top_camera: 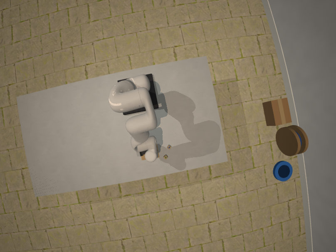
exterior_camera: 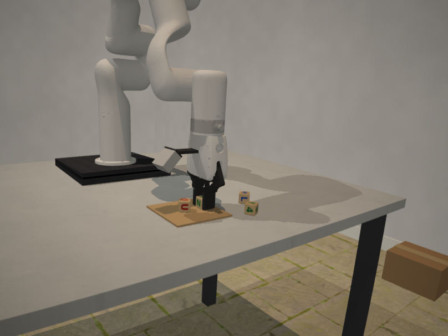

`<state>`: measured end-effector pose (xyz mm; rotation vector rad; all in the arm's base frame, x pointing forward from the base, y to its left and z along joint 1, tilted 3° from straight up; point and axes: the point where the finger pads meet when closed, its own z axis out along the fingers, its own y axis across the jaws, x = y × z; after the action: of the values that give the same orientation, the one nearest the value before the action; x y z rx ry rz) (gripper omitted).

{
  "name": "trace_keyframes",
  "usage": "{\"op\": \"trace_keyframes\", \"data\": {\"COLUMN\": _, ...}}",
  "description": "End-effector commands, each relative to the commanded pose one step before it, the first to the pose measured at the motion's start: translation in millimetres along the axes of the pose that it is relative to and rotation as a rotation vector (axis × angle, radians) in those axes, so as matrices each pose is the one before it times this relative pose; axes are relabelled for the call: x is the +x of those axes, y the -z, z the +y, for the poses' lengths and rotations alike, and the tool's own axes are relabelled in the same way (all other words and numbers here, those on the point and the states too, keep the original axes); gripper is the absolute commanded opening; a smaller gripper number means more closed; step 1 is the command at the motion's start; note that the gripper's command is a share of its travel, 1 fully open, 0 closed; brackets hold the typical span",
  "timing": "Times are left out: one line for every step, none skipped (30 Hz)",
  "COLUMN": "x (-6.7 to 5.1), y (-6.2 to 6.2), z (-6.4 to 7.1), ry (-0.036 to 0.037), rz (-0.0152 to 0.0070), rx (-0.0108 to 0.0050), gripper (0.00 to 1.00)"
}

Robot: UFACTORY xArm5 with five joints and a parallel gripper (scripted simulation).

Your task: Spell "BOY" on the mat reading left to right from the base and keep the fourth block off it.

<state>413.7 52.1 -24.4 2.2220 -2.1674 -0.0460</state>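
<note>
A tan mat lies flat on the table in front of the arm. On it stand a block with a red U on its side and, next to it, a block with a green N on its side. My gripper is down on the mat, its black fingers straddle the N block, and it is a little open. Two more blocks lie off the mat to the right: one with a blue L on its side and one with a green 4. In the overhead view they show as two small blocks. There my wrist hides the mat blocks.
The arm's black base plate is behind the mat. The table's right edge is well away from the loose blocks. On the floor are a cardboard box, a brown spool and a blue ring.
</note>
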Motion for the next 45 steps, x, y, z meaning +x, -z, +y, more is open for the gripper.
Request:
{"op": "trace_keyframes", "data": {"x": -0.14, "y": 1.10, "z": -1.32, "ry": 0.00000, "rz": -0.00036, "rx": 0.00342, "gripper": 0.34}}
{"op": "trace_keyframes", "data": {"x": 0.00, "y": 0.00, "z": 0.00, "ry": 0.00000, "rz": 0.00000, "rx": 0.00000, "gripper": 0.34}}
{"op": "trace_keyframes", "data": {"x": 0.00, "y": 0.00, "z": 0.00, "ry": 0.00000, "rz": 0.00000, "rx": 0.00000, "gripper": 0.38}}
{"op": "trace_keyframes", "data": {"x": 0.00, "y": 0.00, "z": 0.00, "ry": 0.00000, "rz": 0.00000, "rx": 0.00000, "gripper": 0.38}}
{"op": "trace_keyframes", "data": {"x": 0.00, "y": 0.00, "z": 0.00, "ry": 0.00000, "rz": 0.00000, "rx": 0.00000, "gripper": 0.38}}
{"op": "trace_keyframes", "data": {"x": 0.00, "y": 0.00, "z": 0.00, "ry": 0.00000, "rz": 0.00000, "rx": 0.00000, "gripper": 0.42}}
{"op": "trace_keyframes", "data": {"x": 0.00, "y": 0.00, "z": 0.00, "ry": 0.00000, "rz": 0.00000, "rx": 0.00000, "gripper": 0.42}}
{"op": "trace_keyframes", "data": {"x": 0.00, "y": 0.00, "z": 0.00, "ry": 0.00000, "rz": 0.00000, "rx": 0.00000, "gripper": 0.42}}
{"op": "trace_keyframes", "data": {"x": 0.00, "y": 0.00, "z": 0.00, "ry": 0.00000, "rz": 0.00000, "rx": 0.00000, "gripper": 0.42}}
{"op": "trace_keyframes", "data": {"x": 0.00, "y": 0.00, "z": 0.00, "ry": 0.00000, "rz": 0.00000, "rx": 0.00000, "gripper": 0.42}}
{"op": "trace_keyframes", "data": {"x": 0.00, "y": 0.00, "z": 0.00, "ry": 0.00000, "rz": 0.00000, "rx": 0.00000, "gripper": 0.42}}
{"op": "trace_keyframes", "data": {"x": 0.00, "y": 0.00, "z": 0.00, "ry": 0.00000, "rz": 0.00000, "rx": 0.00000, "gripper": 0.42}}
{"op": "trace_keyframes", "data": {"x": 0.00, "y": 0.00, "z": 0.00, "ry": 0.00000, "rz": 0.00000, "rx": 0.00000, "gripper": 0.42}}
{"op": "trace_keyframes", "data": {"x": 0.00, "y": 0.00, "z": 0.00, "ry": 0.00000, "rz": 0.00000, "rx": 0.00000, "gripper": 0.42}}
{"op": "trace_keyframes", "data": {"x": 0.00, "y": 0.03, "z": 0.00, "ry": 0.00000, "rz": 0.00000, "rx": 0.00000, "gripper": 0.42}}
{"op": "trace_keyframes", "data": {"x": 0.00, "y": 0.00, "z": 0.00, "ry": 0.00000, "rz": 0.00000, "rx": 0.00000, "gripper": 0.42}}
{"op": "trace_keyframes", "data": {"x": 0.00, "y": 0.00, "z": 0.00, "ry": 0.00000, "rz": 0.00000, "rx": 0.00000, "gripper": 0.42}}
{"op": "trace_keyframes", "data": {"x": -0.01, "y": 0.21, "z": 0.00, "ry": 0.00000, "rz": 0.00000, "rx": 0.00000, "gripper": 0.42}}
{"op": "trace_keyframes", "data": {"x": -0.02, "y": 0.52, "z": 0.00, "ry": 0.00000, "rz": 0.00000, "rx": 0.00001, "gripper": 0.42}}
{"op": "trace_keyframes", "data": {"x": -0.04, "y": 0.95, "z": 0.00, "ry": 0.00000, "rz": 0.00000, "rx": 0.00001, "gripper": 0.42}}
{"op": "trace_keyframes", "data": {"x": -0.07, "y": 1.44, "z": 0.00, "ry": 0.00000, "rz": 0.00001, "rx": 0.00002, "gripper": 0.42}}
{"op": "trace_keyframes", "data": {"x": -0.09, "y": 1.99, "z": 0.01, "ry": 0.00000, "rz": 0.00001, "rx": 0.00002, "gripper": 0.42}}
{"op": "trace_keyframes", "data": {"x": -0.11, "y": 2.55, "z": 0.03, "ry": 0.00000, "rz": 0.00001, "rx": 0.00003, "gripper": 0.42}}
{"op": "trace_keyframes", "data": {"x": -0.09, "y": 3.15, "z": 0.02, "ry": 0.00000, "rz": 0.00001, "rx": 0.00002, "gripper": 0.42}}
{"op": "trace_keyframes", "data": {"x": 0.00, "y": 3.75, "z": -0.02, "ry": 0.00000, "rz": 0.00000, "rx": 0.00000, "gripper": 0.42}}
{"op": "trace_keyframes", "data": {"x": 0.00, "y": 4.26, "z": 0.03, "ry": 0.00000, "rz": 0.00000, "rx": 0.00000, "gripper": 0.42}}
{"op": "trace_keyframes", "data": {"x": 0.00, "y": 4.74, "z": -0.03, "ry": 0.00000, "rz": 0.00000, "rx": 0.00000, "gripper": 0.42}}
{"op": "trace_keyframes", "data": {"x": 0.01, "y": 5.13, "z": 0.02, "ry": 0.00000, "rz": 0.00000, "rx": 0.00000, "gripper": 0.42}}
{"op": "trace_keyframes", "data": {"x": 0.00, "y": 5.36, "z": -0.03, "ry": 0.00000, "rz": 0.00000, "rx": 0.00000, "gripper": 0.42}}
{"op": "trace_keyframes", "data": {"x": 0.01, "y": 5.55, "z": 0.03, "ry": 0.00000, "rz": 0.00000, "rx": 0.00000, "gripper": 0.42}}
{"op": "trace_keyframes", "data": {"x": 0.00, "y": 5.60, "z": -0.04, "ry": 0.00000, "rz": 0.00000, "rx": 0.00000, "gripper": 0.42}}
{"op": "trace_keyframes", "data": {"x": 0.01, "y": 5.59, "z": 0.02, "ry": 0.00000, "rz": 0.00000, "rx": 0.00000, "gripper": 0.42}}
{"op": "trace_keyframes", "data": {"x": 0.00, "y": 0.00, "z": 0.00, "ry": 0.00000, "rz": 0.00000, "rx": 0.00000, "gripper": 0.42}}
{"op": "trace_keyframes", "data": {"x": 0.00, "y": 0.00, "z": 0.00, "ry": 0.00000, "rz": 0.00000, "rx": 0.00000, "gripper": 0.42}}
{"op": "trace_keyframes", "data": {"x": 0.00, "y": 5.45, "z": -0.02, "ry": 0.00000, "rz": 0.00000, "rx": 0.00000, "gripper": 0.42}}
{"op": "trace_keyframes", "data": {"x": 0.00, "y": 5.25, "z": 0.01, "ry": 0.00000, "rz": 0.00000, "rx": 0.00000, "gripper": 0.42}}
{"op": "trace_keyframes", "data": {"x": 0.00, "y": 4.94, "z": -0.01, "ry": 0.00000, "rz": 0.00000, "rx": 0.00000, "gripper": 0.42}}
{"op": "trace_keyframes", "data": {"x": 0.00, "y": 4.57, "z": 0.01, "ry": 0.00000, "rz": 0.00000, "rx": 0.00000, "gripper": 0.42}}
{"op": "trace_keyframes", "data": {"x": 0.00, "y": 4.12, "z": -0.02, "ry": 0.00000, "rz": 0.00000, "rx": 0.00000, "gripper": 0.42}}
{"op": "trace_keyframes", "data": {"x": 0.01, "y": 3.63, "z": 0.02, "ry": 0.00000, "rz": 0.00000, "rx": 0.00000, "gripper": 0.42}}
{"op": "trace_keyframes", "data": {"x": 0.00, "y": 3.08, "z": -0.02, "ry": 0.00000, "rz": 0.00000, "rx": 0.00000, "gripper": 0.42}}
{"op": "trace_keyframes", "data": {"x": 0.00, "y": 2.52, "z": -0.01, "ry": 0.00000, "rz": 0.00000, "rx": 0.00000, "gripper": 0.42}}
{"op": "trace_keyframes", "data": {"x": 0.00, "y": 1.97, "z": 0.00, "ry": 0.00000, "rz": 0.00000, "rx": 0.00000, "gripper": 0.42}}
{"op": "trace_keyframes", "data": {"x": 0.00, "y": 1.43, "z": 0.01, "ry": 0.00000, "rz": 0.00000, "rx": 0.00000, "gripper": 0.42}}
{"op": "trace_keyframes", "data": {"x": 0.00, "y": 0.94, "z": 0.01, "ry": 0.00000, "rz": 0.00000, "rx": 0.00000, "gripper": 0.42}}
